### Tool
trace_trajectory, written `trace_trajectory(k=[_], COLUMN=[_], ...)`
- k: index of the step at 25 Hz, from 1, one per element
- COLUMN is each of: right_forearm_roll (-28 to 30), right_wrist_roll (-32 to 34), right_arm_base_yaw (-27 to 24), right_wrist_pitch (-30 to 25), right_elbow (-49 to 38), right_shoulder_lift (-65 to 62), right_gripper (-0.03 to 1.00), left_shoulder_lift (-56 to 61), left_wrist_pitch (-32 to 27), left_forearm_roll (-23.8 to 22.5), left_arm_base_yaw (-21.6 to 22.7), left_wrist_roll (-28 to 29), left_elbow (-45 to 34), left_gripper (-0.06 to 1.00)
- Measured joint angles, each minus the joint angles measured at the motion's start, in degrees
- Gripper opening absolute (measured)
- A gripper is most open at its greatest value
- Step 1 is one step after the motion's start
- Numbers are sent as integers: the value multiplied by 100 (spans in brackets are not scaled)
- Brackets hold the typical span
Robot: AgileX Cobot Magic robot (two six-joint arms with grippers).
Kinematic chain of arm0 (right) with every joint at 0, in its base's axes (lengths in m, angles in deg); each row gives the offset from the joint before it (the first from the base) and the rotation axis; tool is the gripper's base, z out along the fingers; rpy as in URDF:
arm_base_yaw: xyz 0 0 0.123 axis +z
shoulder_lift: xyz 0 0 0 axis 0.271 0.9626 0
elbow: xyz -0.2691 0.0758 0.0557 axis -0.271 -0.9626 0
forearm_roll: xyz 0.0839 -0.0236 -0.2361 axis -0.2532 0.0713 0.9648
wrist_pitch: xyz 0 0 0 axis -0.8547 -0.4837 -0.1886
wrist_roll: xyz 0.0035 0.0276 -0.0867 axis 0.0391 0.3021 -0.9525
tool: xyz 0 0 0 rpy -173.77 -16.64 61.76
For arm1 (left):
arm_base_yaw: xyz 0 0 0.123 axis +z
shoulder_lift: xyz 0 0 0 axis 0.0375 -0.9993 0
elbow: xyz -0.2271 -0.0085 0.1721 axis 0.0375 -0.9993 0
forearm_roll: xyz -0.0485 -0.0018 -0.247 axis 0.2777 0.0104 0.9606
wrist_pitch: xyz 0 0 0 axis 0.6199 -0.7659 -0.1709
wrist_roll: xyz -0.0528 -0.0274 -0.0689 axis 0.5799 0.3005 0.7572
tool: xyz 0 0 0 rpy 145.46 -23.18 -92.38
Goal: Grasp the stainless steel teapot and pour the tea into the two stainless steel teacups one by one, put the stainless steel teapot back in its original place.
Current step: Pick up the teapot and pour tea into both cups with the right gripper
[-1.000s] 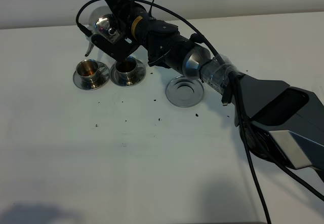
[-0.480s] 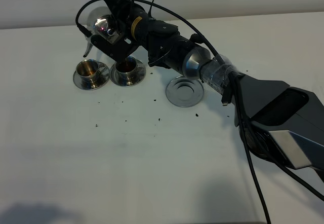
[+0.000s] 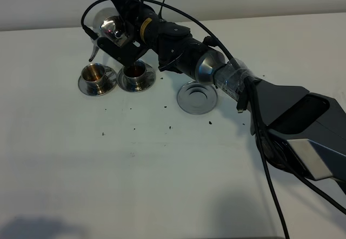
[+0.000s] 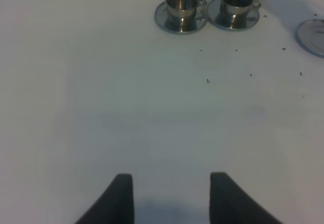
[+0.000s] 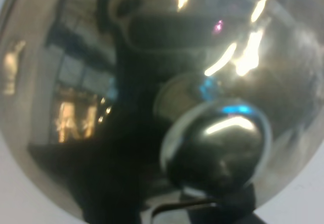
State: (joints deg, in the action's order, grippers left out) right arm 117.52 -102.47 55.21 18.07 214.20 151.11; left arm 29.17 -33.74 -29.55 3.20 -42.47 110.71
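Observation:
My right gripper (image 3: 125,36) is shut on the stainless steel teapot (image 3: 110,26), holding it tilted in the air at the table's back left. The thin spout (image 3: 93,50) points down over the left teacup (image 3: 97,75). The right teacup (image 3: 135,73) stands beside it with dark liquid inside. Each cup sits on a saucer. The round steel coaster (image 3: 197,98), the original place, lies bare to the right of the cups. In the right wrist view the teapot's shiny body and lid knob (image 5: 217,150) fill the picture. My left gripper (image 4: 172,198) hovers open over bare table, well short of both teacups (image 4: 181,3) (image 4: 238,1).
Dark specks of tea leaf (image 3: 168,126) are scattered on the white table (image 3: 162,185) in front of the cups and coaster. The right arm (image 3: 227,77) stretches across from the right, above the coaster's far side. The coaster's rim (image 4: 311,34) shows at the edge of the left wrist view.
Almost nothing differs: the teapot stays tilted over the left teacup, with only the glints on its body shifting slightly. Neither arm has visibly moved.

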Motion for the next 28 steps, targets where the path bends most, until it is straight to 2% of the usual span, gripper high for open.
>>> trace_trajectory(k=[11,28], right_forearm_roll=[28,561], right_wrist_roll=[103,126], right_arm_base_yaw=[-19,-34], right_wrist_pitch=[43,227], right_elbow=[35,36], right_shoulder_lift=[195,195], right_gripper=[18,18], left_shoulder_lift=[0,0], left_wrist_pitch=[0,0], left_forearm_roll=[0,0], left_arm_base_yaw=[0,0], left_wrist_roll=[5,5], left_elbow=[0,0], left_gripper=[39,39])
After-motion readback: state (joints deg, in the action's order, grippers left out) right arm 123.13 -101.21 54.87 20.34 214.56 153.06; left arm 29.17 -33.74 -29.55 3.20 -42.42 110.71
